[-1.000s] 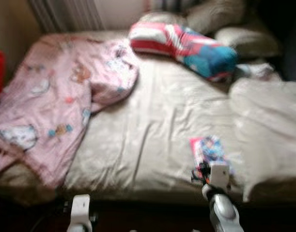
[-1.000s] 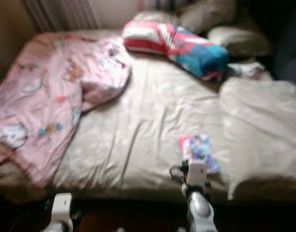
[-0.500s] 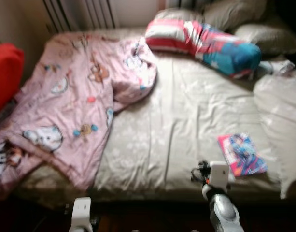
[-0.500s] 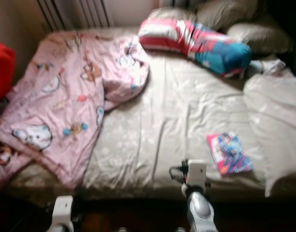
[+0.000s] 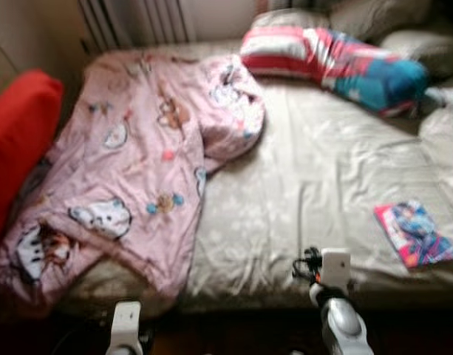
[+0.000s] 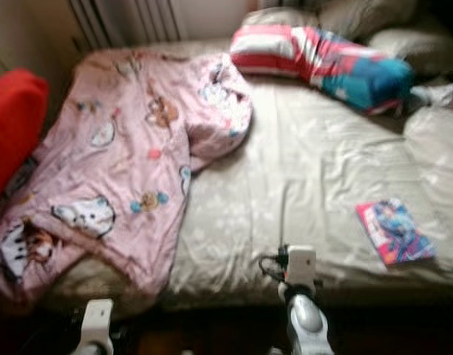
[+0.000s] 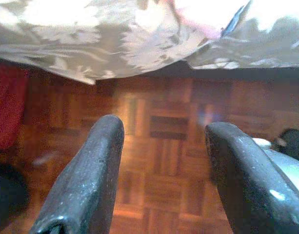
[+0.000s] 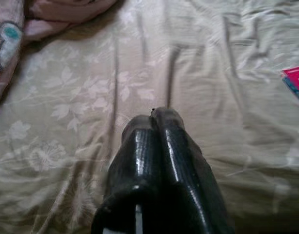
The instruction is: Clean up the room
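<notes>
A bed with a beige flowered sheet point(image 5: 315, 185) lies before me. A pink cartoon-print blanket point(image 5: 137, 163) is rumpled over its left half and hangs off the near edge. A colourful book point(image 5: 415, 233) lies flat near the bed's right front edge. My right gripper point(image 8: 156, 122) is shut with nothing in it, held over the sheet near the front edge; its wrist point(image 5: 335, 270) rises at the bottom. My left gripper point(image 7: 164, 161) is open and empty, low beside the bed above the wooden floor; its wrist point(image 5: 125, 322) sits at the bottom left.
A red, white and blue striped pillow point(image 5: 337, 63) lies at the head of the bed, with beige pillows point(image 5: 403, 29) behind it. A red cushion point(image 5: 15, 133) stands left of the bed. A striped curtain hangs at the far wall. Parquet floor point(image 7: 159, 146) runs under the bed edge.
The camera has turned left: the bed, blanket and book slid to the right in the picture and the red cushion came into view. Both arms keep their pose.
</notes>
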Robot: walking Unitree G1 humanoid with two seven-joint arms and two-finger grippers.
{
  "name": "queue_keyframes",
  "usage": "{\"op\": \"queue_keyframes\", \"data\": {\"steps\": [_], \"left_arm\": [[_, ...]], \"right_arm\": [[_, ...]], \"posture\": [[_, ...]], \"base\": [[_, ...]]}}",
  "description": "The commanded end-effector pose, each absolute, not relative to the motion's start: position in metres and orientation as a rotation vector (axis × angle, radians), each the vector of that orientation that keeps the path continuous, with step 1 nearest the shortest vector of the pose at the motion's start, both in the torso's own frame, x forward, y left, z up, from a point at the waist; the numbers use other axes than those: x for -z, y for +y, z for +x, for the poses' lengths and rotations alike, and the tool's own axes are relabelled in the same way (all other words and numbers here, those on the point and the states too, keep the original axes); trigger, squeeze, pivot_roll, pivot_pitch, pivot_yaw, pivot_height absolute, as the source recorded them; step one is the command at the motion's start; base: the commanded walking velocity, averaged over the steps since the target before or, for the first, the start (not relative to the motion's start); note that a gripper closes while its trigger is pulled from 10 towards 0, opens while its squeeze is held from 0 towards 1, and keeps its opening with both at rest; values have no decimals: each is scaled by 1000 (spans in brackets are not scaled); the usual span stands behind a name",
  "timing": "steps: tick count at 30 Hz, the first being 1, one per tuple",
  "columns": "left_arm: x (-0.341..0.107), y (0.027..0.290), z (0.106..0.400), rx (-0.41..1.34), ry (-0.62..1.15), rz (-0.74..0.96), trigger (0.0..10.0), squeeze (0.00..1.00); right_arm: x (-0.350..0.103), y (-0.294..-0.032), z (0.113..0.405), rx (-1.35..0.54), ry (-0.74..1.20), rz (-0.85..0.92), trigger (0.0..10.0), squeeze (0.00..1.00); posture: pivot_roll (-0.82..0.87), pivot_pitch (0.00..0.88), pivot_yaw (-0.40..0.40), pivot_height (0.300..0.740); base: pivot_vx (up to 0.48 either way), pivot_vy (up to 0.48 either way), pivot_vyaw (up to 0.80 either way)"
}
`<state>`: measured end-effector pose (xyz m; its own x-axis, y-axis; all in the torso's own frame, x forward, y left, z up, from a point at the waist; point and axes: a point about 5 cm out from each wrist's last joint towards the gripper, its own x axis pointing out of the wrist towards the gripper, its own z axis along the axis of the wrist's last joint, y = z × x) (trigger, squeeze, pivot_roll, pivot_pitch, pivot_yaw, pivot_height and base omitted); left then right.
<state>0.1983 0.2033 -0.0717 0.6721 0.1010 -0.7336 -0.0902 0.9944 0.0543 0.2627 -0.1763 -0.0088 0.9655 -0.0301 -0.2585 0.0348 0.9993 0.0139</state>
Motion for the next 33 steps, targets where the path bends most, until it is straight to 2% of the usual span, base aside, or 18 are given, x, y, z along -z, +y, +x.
{"op": "queue_keyframes", "data": {"steps": [1, 8, 19, 25, 33], "left_arm": [[74, 212, 192, -129, 856, 21, 10000, 0], [74, 212, 192, -132, 857, 22, 10000, 0], [74, 213, 192, -132, 858, 25, 10000, 0], [73, 212, 193, -133, 850, 23, 10000, 0], [69, 209, 201, -121, 805, 5, 10000, 0]], "right_arm": [[13, -173, 259, 32, 280, 29, 10000, 0], [14, -171, 258, 25, 281, 22, 10000, 0], [15, -168, 257, 8, 280, 19, 10000, 0], [15, -169, 256, 23, 282, 29, 10000, 0], [11, -171, 260, 28, 265, 31, 10000, 0]], "posture": [[-28, 170, 69, 740], [-27, 180, 70, 740], [-26, 189, 72, 740], [-24, 191, 72, 740], [-27, 194, 68, 740]], "base": [[0, 416, 0], [0, 414, 0], [0, 415, 725], [0, 407, 71], [0, 35, 0]]}}
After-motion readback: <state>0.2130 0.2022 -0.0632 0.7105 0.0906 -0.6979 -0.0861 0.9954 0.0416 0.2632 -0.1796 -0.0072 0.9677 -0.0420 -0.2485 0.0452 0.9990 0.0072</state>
